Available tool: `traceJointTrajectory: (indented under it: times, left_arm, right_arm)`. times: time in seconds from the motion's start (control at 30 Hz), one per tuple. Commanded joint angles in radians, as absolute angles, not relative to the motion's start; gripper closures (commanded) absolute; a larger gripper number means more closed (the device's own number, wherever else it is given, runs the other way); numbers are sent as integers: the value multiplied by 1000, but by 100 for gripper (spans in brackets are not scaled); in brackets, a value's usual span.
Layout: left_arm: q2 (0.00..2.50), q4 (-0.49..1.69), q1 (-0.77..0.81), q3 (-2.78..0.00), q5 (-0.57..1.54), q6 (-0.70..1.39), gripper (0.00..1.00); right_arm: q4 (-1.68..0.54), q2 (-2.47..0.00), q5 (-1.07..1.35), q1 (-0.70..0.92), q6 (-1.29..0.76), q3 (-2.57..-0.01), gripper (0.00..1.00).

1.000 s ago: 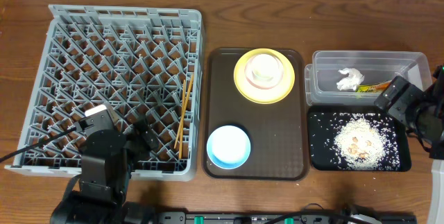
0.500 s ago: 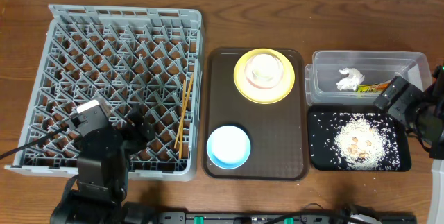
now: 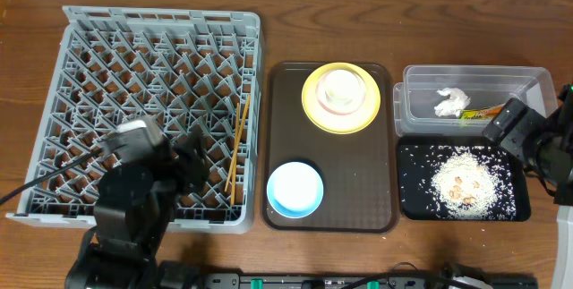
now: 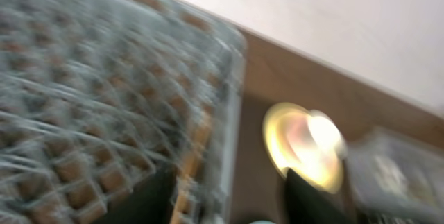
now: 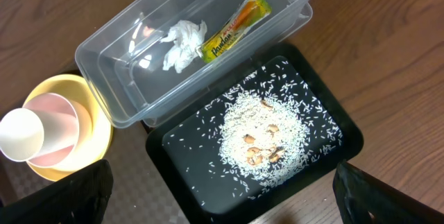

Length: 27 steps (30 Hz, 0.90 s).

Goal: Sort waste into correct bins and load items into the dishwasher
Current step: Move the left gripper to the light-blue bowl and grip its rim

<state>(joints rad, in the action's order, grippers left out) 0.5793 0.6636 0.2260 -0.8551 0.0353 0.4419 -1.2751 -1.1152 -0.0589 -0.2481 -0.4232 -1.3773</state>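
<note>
The grey dishwasher rack (image 3: 134, 65) fills the left side, and two wooden chopsticks (image 3: 238, 146) lie in it near its right edge. My left gripper (image 3: 199, 165) hovers over the rack's front part, beside the chopsticks. In the blurred left wrist view its jaws (image 4: 225, 203) stand apart with nothing between them. The yellow plate (image 3: 315, 114) carries a pale pink bowl and a white cup (image 5: 19, 135). A light blue bowl (image 3: 295, 188) sits in front of it. My right gripper (image 5: 222, 196) is wide open above the black tray (image 5: 180, 161) of rice scraps (image 5: 260, 137). The clear bin (image 5: 132, 102) holds the napkin (image 5: 182, 42) and wrapper (image 5: 236, 23).
The plate and blue bowl rest on a dark brown serving tray (image 3: 358, 191) in the middle of the wooden table. The clear bin (image 3: 528, 81) stands behind the black tray (image 3: 412, 191) at the right, close to the right arm.
The left arm has swung a little to the right over the rack, its wrist view now blurred. Its jaws have come closer together. The right arm has not moved.
</note>
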Motion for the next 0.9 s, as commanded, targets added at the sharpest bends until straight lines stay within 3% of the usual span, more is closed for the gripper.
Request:
traceJointTrajectory:
  times: [0.0, 0.23, 0.47, 0.5, 0.67, 0.73, 0.87]
  left_arm:
    - [605, 707, 225, -863, 397, 457, 66]
    - [681, 892, 287, -879, 442, 514, 74]
    - [895, 1028, 445, -1040, 424, 514, 69]
    - [926, 1039, 470, -1062, 419, 514, 66]
    - [1081, 934, 614, -1105, 435, 539, 12]
    - [1132, 855, 663, -1105, 437, 574, 1]
    - [1217, 789, 715, -1104, 426, 574, 2]
  right_arm:
    - [-1276, -1113, -59, -248, -410, -1381, 1]
    - [-1276, -1113, -59, -248, -410, -1381, 1]
    - [-1276, -1113, -59, -248, -410, -1381, 1]
    - [-1276, -1113, -59, -248, -410, -1381, 1]
    - [-1276, -1113, -59, -248, -410, -1381, 1]
    - [-1276, -1113, -59, -248, -410, -1381, 1]
    - [-1276, -1113, -59, -248, -410, -1381, 1]
